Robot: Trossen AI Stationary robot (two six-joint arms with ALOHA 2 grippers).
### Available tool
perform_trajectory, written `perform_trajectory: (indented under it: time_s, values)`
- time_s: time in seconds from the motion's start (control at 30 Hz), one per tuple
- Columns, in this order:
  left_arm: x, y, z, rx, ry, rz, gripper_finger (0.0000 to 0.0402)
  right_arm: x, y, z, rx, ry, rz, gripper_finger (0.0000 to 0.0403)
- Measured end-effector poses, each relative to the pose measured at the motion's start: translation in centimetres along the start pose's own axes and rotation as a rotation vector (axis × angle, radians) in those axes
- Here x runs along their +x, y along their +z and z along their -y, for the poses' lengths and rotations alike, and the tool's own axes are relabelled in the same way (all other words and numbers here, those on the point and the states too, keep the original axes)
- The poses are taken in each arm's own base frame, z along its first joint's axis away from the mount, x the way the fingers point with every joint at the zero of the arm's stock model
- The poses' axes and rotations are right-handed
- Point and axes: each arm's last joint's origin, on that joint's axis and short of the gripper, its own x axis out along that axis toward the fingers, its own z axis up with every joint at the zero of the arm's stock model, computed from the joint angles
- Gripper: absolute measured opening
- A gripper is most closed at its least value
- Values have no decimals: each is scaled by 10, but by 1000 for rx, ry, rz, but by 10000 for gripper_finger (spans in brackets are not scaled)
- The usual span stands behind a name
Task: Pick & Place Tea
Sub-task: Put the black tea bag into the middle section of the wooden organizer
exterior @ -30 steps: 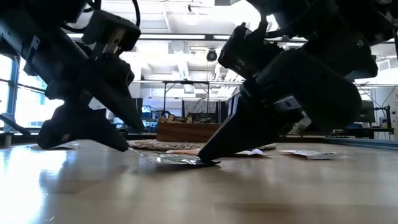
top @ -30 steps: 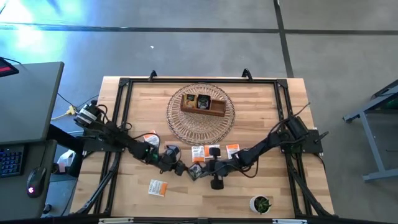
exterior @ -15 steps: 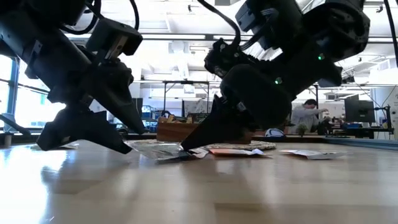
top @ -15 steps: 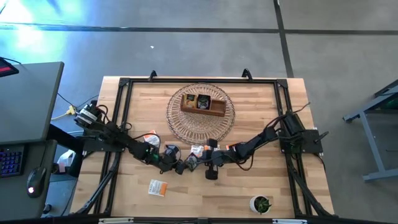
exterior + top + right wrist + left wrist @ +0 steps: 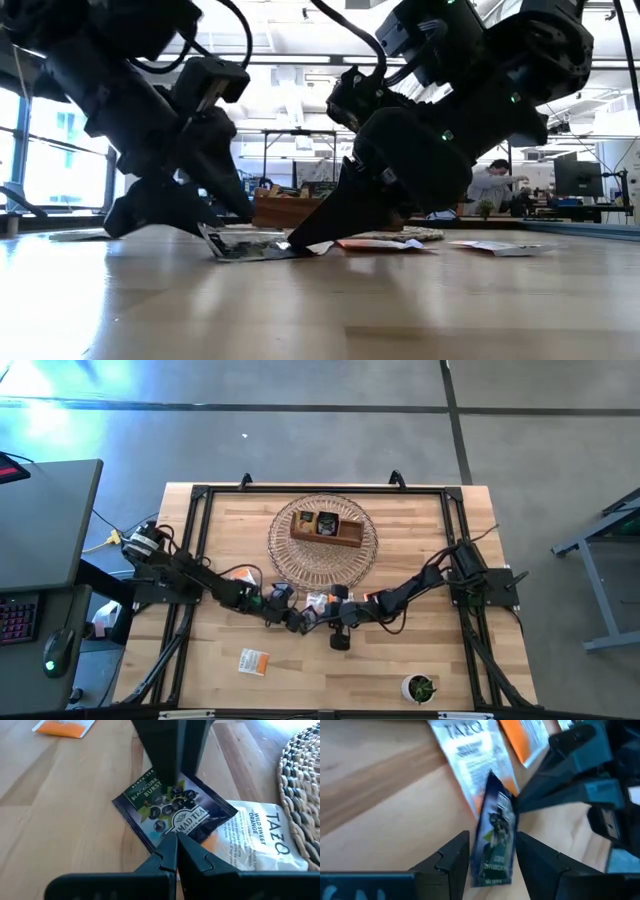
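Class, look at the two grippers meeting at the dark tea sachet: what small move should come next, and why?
Probably the left gripper should close on the dark sachet. Its fingers stand open on either side of the sachet's raised edge, while the shut right gripper presses its tips on the sachet's far side, tilting it up off the table. Closing now would likely secure it for lifting.

Robotics lab, concrete floor [image 5: 300,440], desks and monitors [image 5: 568,180] behind, seated person [image 5: 492,185]
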Motion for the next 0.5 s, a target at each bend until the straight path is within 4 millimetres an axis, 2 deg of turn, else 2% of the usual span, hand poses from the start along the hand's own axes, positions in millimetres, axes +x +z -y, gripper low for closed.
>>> perform_trajectory:
  time_s: [0.5]
  values:
    - [-1,-4,-2,-35,18,-85,157,0,-4,5,1,-38,-49,0]
